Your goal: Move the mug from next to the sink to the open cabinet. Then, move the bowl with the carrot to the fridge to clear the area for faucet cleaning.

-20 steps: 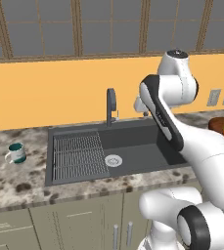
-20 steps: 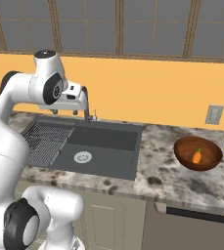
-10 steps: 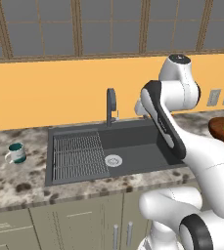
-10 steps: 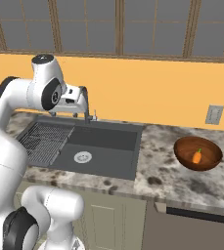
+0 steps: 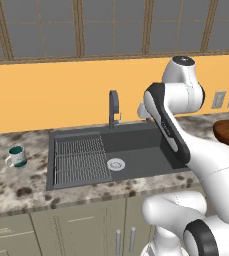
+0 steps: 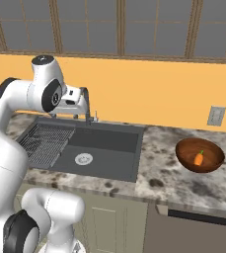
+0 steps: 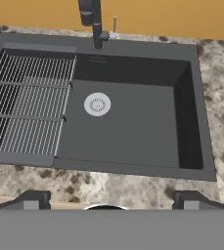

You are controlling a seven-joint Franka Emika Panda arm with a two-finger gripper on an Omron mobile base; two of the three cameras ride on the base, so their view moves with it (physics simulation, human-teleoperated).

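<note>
One mug (image 5: 17,156), bowl (image 6: 200,154) (one carrot (image 6: 199,158)), sink (image 7: 133,127).

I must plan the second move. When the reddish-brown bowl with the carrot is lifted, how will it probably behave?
The round reddish-brown wooden-looking bowl looks rigid and wide, so it will probably sit stable and not tip. The small orange carrot lies loose inside, so it may roll if the bowl tilts. The smooth curved wall may be slippery to pinch.

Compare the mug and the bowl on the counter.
The mug is small, white with a teal band and has a handle; the bowl is wider, reddish-brown, with no handle. The mug looks empty; the bowl holds a carrot. Both stand upright on the speckled counter, on opposite sides of the sink.
</note>
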